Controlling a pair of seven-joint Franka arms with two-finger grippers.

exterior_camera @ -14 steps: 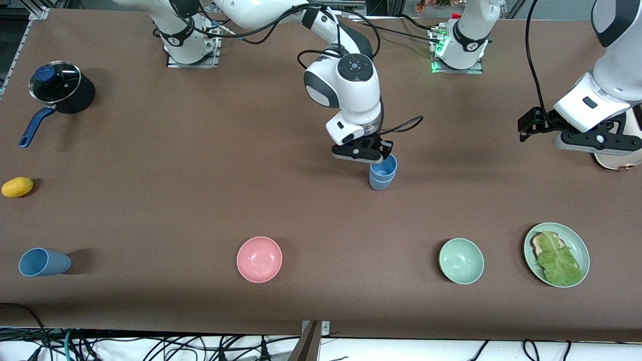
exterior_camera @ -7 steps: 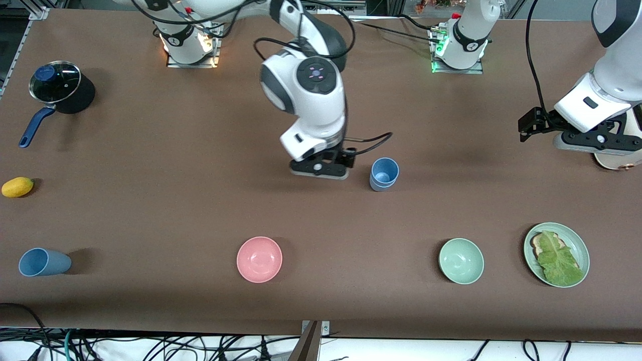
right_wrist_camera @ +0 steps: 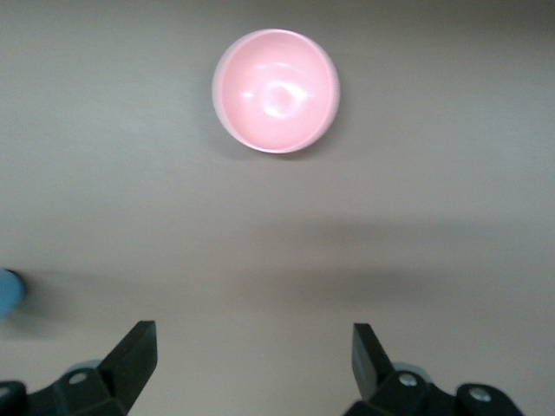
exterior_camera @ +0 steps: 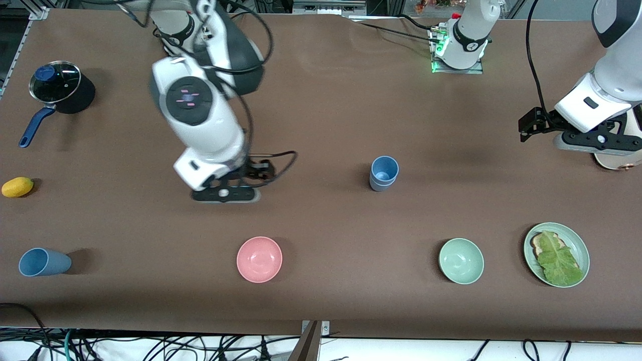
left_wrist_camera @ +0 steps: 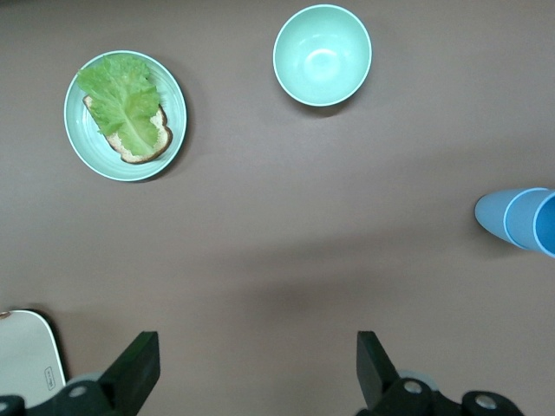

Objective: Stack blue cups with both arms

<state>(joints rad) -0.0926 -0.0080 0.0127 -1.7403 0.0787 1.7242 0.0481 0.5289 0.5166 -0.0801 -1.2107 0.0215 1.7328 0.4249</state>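
Two blue cups [exterior_camera: 383,173] stand nested mid-table. The right gripper [exterior_camera: 225,194] hangs wide open, empty; the left gripper [exterior_camera: 592,142] waits likewise.

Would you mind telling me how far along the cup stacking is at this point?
Done: two blue cups sit nested as a stack mid-table. In hand: nothing; the right pincer is open over bare table toward the pink bowl, and the left pincer waits open at its end. Left: a third cup lies on its side, nearest the camera at the right arm's end.
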